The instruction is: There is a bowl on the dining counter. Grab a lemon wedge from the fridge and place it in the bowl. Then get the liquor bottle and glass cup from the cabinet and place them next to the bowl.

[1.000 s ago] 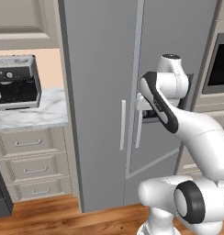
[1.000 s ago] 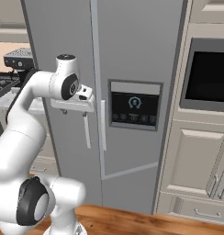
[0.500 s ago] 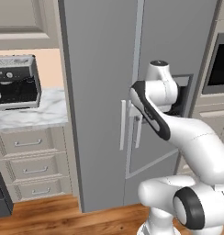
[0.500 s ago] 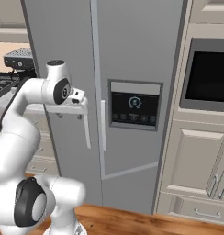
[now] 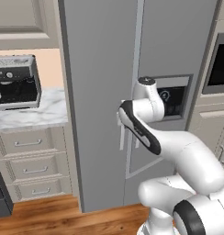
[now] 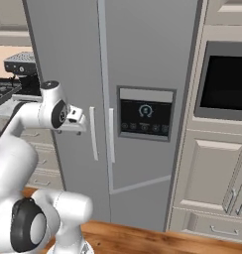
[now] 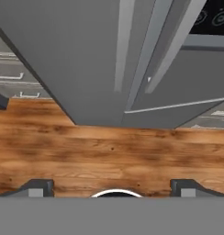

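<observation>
The tall grey fridge stands shut in front of me, with its dark dispenser panel on the right door. Two white vertical handles flank the door seam. My gripper hangs open just left of the left handle, at handle height and pointing downward. In the hand view my gripper has its fingertips wide apart with nothing between them, over the wooden floor in front of the fridge. The bowl, dining counter, lemon wedge, liquor bottle and glass cup are out of view.
A coffee machine sits on the marble worktop over cream drawers, left of the fridge. A black wall oven and cream cabinet doors stand to the right. Wooden floor lies below.
The arm has swung left across the fridge front, carrying the open gripper from near the door seam to just left of the left handle and a little lower.
</observation>
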Robot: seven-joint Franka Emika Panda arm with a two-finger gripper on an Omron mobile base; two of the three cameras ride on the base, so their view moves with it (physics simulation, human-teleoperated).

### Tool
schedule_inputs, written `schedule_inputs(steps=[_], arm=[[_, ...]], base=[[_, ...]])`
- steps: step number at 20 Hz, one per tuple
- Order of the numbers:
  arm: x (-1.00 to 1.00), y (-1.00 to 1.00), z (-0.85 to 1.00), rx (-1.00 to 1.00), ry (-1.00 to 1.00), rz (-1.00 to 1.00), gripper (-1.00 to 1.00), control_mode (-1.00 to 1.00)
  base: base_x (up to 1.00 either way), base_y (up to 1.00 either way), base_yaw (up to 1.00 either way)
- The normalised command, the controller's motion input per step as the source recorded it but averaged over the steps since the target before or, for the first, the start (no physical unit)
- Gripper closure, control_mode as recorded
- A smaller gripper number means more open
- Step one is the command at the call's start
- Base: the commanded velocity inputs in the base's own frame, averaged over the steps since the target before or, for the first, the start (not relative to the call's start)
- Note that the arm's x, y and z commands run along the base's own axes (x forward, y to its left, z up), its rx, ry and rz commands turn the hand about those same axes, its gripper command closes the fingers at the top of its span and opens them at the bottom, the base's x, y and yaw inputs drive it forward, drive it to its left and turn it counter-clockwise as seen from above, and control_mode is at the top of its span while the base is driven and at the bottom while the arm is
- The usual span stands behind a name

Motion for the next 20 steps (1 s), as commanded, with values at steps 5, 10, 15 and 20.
schedule_inputs(steps=[5, 10, 15, 20], arm=[[0.68, 0.00, -0.19, 0.01, 0.00, -0.05, -1.00, -1.00], [0.61, 0.00, -0.27, 0.00, -0.06, 0.00, -1.00, -1.00], [0.53, 0.00, -0.31, 0.00, -0.05, 0.00, -1.00, -1.00], [0.24, -0.01, -0.28, 0.00, -0.09, 0.00, -1.00, -1.00]], base=[[0.00, 0.00, 0.00], [0.00, 0.00, 0.00], [0.00, 0.00, 0.00], [0.00, 0.00, 0.00]])
